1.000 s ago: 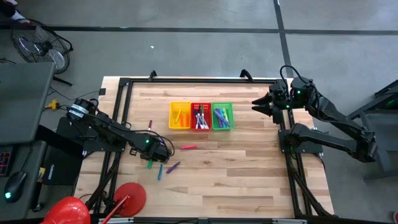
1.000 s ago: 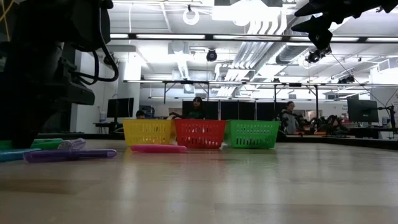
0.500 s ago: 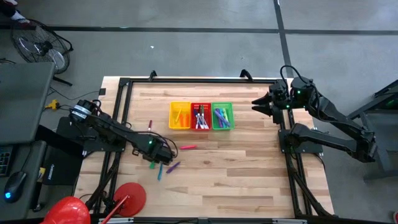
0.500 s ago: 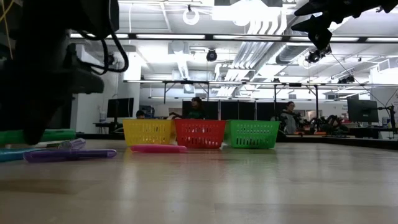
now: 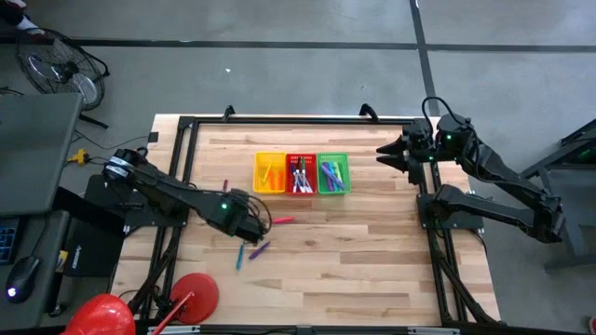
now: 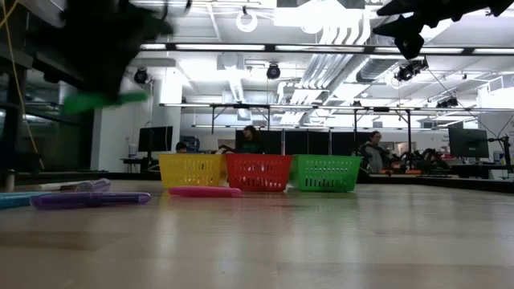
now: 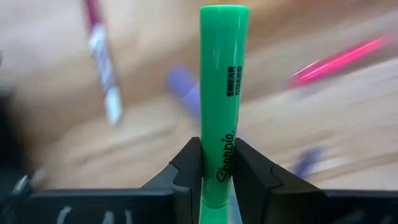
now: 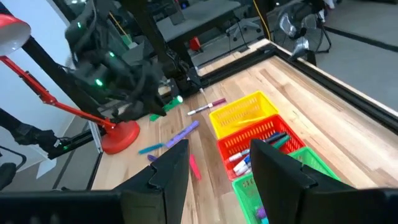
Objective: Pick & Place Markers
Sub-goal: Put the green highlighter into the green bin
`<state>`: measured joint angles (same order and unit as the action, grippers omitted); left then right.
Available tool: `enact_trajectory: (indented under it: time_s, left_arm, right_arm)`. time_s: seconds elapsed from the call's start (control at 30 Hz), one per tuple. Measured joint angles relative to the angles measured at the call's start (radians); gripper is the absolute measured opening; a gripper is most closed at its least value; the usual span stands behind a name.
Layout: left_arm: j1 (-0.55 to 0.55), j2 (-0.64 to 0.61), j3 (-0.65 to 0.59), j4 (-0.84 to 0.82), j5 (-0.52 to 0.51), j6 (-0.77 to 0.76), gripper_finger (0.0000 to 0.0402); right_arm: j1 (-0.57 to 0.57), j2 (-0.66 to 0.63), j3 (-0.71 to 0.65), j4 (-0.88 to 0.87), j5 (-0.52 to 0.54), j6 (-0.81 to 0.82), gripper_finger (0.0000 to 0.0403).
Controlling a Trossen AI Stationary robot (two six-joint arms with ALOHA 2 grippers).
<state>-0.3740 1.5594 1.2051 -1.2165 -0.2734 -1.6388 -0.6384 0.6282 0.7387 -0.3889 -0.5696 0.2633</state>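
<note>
Sorting markers is well underway, judging by the three baskets: the yellow basket, the red basket and the green basket are each already holding several. A few are still lying loose on the surface: a pink marker, a purple marker, a teal one and a slim red-and-white one. The left tool is clamping a green marker between its fingers, carrying it above the surface near the loose ones. The right tool is waiting aloft beside the green basket, fingers apart and holding nothing.
</note>
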Motion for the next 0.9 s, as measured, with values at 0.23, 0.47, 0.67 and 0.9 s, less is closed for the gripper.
enact_trajectory:
  time_s: [0.23,0.47,0.67,0.9]
  left_arm:
    - [0.052,-0.021,0.211,0.057,-0.366,0.198,0.0060]
    - [0.170,-0.021,0.331,0.356,-0.455,0.648,0.0060]
    - [0.258,-0.021,0.337,0.635,-0.430,0.917,0.0060]
    - [0.322,0.017,0.336,0.788,-0.325,1.048,0.0060]
  right_arm:
    - [0.000,0.072,0.000,0.147,-0.077,0.023,0.0158]
    - [0.000,0.194,0.000,0.414,-0.166,0.094,0.0158]
    - [0.000,0.279,0.000,0.636,-0.235,0.177,0.0158]
    - [0.017,0.364,0.000,0.825,-0.264,0.236,0.0158]
